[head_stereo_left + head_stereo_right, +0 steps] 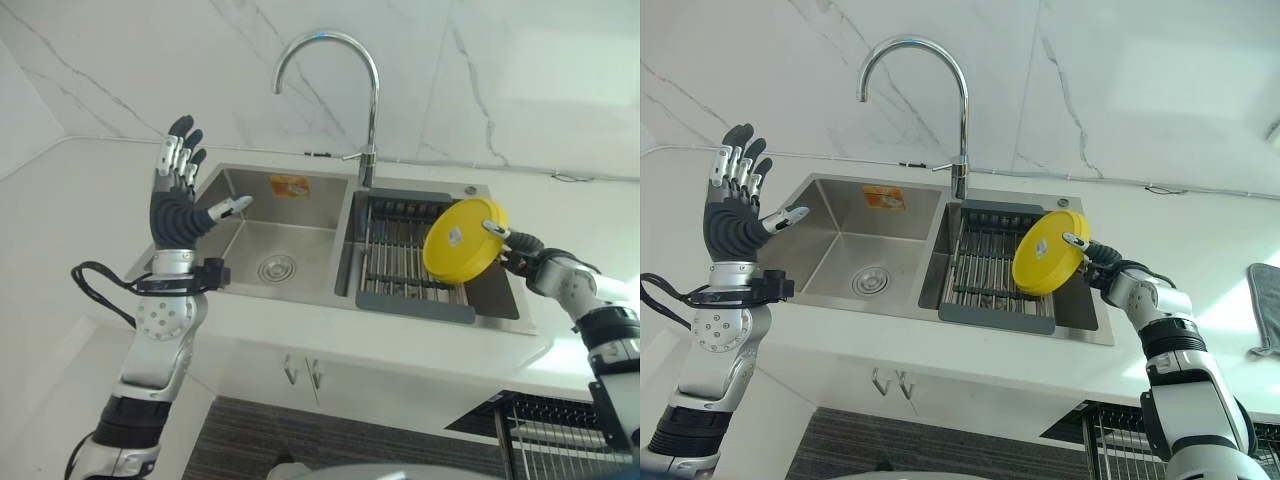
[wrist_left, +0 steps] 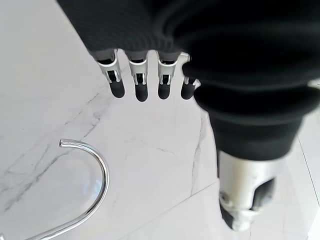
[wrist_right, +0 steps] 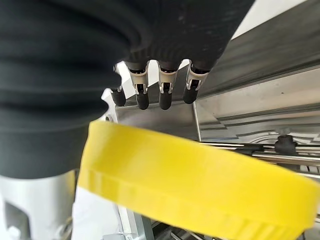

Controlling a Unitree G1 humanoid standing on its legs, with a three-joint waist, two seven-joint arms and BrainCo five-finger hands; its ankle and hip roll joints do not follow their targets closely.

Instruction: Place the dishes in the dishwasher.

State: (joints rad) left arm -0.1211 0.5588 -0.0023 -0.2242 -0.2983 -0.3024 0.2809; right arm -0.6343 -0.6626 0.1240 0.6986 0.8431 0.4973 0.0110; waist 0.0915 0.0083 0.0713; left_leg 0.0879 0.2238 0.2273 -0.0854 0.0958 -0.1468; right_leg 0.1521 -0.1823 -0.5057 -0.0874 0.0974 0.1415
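Observation:
A round yellow dish [image 1: 460,238] hangs tilted on edge above the wire rack [image 1: 400,258] in the sink's right basin. My right hand [image 1: 1102,262] is open around it from the right side, its thumb [image 1: 495,230] lying over the dish's face and the fingers behind it. In the right wrist view the dish's yellow rim [image 3: 200,180] crosses just below my fingers [image 3: 165,92]. My left hand [image 1: 178,205] is raised at the left of the sink with straight, spread fingers [image 2: 142,82] and holds nothing.
The steel sink has a bare left basin [image 1: 270,245] with a drain and a tall curved tap [image 1: 340,70] at the back. A dishwasher's wire basket [image 1: 560,440] shows at the lower right, below the white counter. A grey cloth [image 1: 1265,305] lies far right.

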